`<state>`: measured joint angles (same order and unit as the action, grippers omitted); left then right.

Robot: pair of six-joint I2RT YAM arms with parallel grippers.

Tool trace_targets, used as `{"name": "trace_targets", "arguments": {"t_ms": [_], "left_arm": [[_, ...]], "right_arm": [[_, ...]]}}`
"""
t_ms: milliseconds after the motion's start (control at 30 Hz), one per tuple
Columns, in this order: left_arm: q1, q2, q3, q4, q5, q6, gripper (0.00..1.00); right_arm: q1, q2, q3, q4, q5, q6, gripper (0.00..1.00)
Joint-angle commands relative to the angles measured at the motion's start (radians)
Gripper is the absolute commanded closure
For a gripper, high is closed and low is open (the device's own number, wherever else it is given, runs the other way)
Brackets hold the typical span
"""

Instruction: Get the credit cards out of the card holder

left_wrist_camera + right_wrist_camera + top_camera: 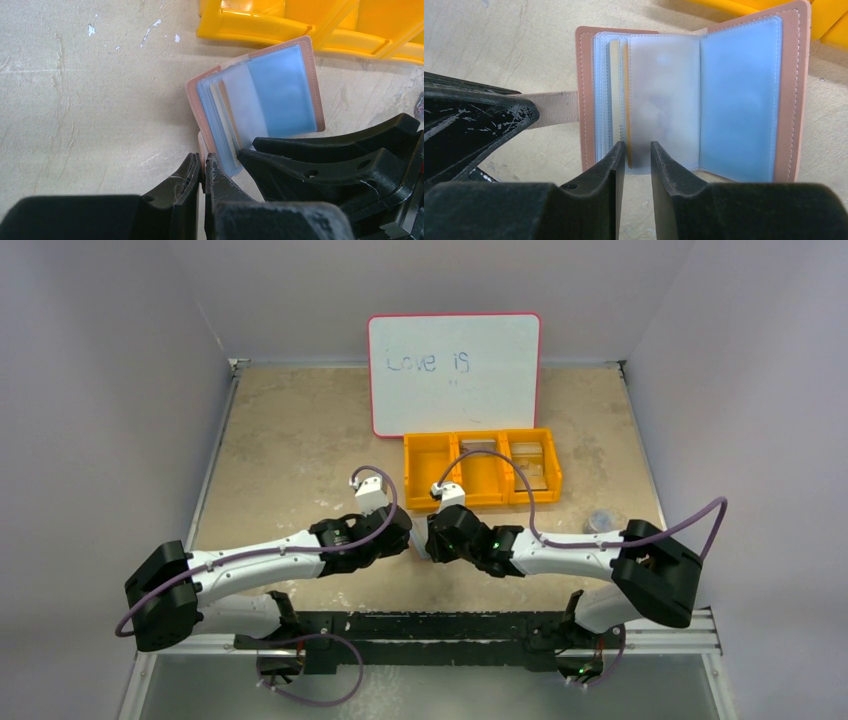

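The card holder [739, 100] lies open on the table, pink cover outside, pale blue clear pockets fanned inside; it also shows in the left wrist view [280, 90]. Thin beige card edges [614, 90] stand between the pockets, and a greyish card [664, 100] shows dimly through a frosted pocket. My left gripper [203, 165] is shut on the holder's strap [554, 107] at its left side. My right gripper [638, 150] is narrowly open, with its fingertips on either side of the frosted pocket's lower edge. In the top view both grippers [405, 535] [437, 538] meet at the table's middle and hide the holder.
An orange three-compartment tray [482, 472] stands just behind the holder, with flat pale things in its compartments. A whiteboard [455, 375] leans at the back. A small grey round object [602, 520] lies to the right.
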<state>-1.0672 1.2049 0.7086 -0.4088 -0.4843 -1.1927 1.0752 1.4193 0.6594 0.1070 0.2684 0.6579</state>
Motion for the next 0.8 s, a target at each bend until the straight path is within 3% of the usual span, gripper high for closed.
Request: {"name": "trace_targets", "arguments": {"t_ms": [0,767], "left_arm": [[0.0,-0.021,0.035,-0.004,-0.037,0.001,1.0],[0.0,-0.01,0.031,-0.005,-0.034,-0.001,1.0]], "right_arm": [[-0.003,-0.01,0.018,-0.033,0.06,0.012,0.69],[-0.014,-0.064,0.089,-0.133,0.18,0.034,0.56]]}}
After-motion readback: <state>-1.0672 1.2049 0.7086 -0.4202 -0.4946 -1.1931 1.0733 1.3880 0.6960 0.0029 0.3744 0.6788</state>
